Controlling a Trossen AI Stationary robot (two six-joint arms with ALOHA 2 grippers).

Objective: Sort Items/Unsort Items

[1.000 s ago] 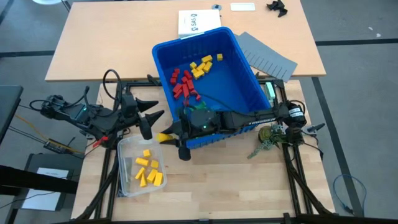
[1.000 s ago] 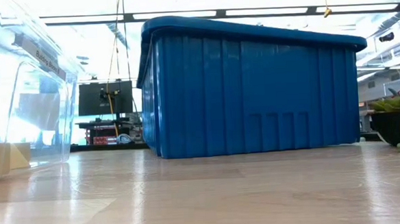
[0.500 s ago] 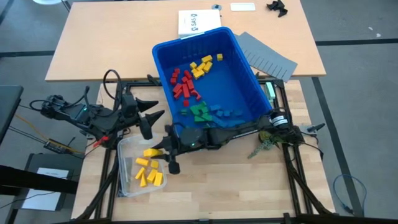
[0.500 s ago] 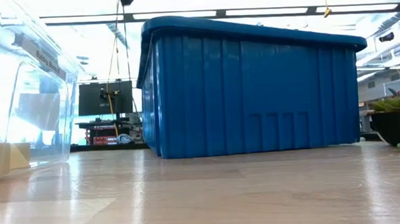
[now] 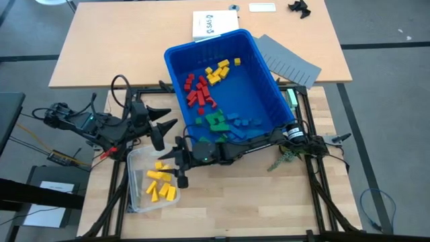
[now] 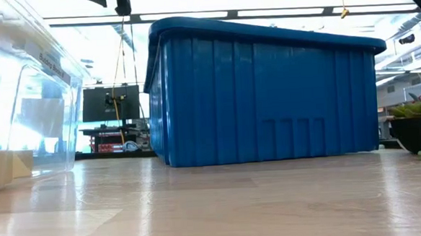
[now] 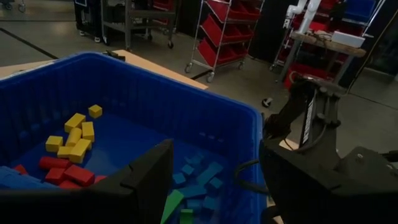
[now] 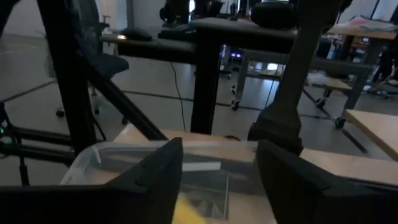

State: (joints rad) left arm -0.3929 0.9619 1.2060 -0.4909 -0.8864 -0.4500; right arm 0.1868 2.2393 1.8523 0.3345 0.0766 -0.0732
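Large blue plastic bin (image 5: 259, 74), rib-walled with a rolled rim, sits at table centre. Inside it, the toy blocks lie grouped by colour: red blocks (image 5: 197, 91) toward the left wall, yellow blocks (image 5: 220, 70) behind them, green wedges (image 5: 215, 122) and blue blocks (image 5: 247, 122) toward the near wall.

A clear, glossy plastic container (image 5: 136, 161) stands on the slatted wood table (image 5: 255, 202), near the bin's front left corner. It holds more yellow bricks and wedges (image 5: 161, 183).

Right gripper (image 5: 180, 165) reaches across in front of the bin and hangs over the clear container; fingers spread apart, and a yellow block shows blurred between them in the right wrist view, grip on it cannot be told. Left gripper (image 5: 161, 124) waits just left of the bin, fingers parted, holding nothing.

Grey slotted divider sheets (image 5: 290, 59) lean off the bin's far right corner. A white sheet of paper (image 5: 213, 24) lies behind the bin. A small green plant (image 5: 290, 148) sits by the right arm's base.
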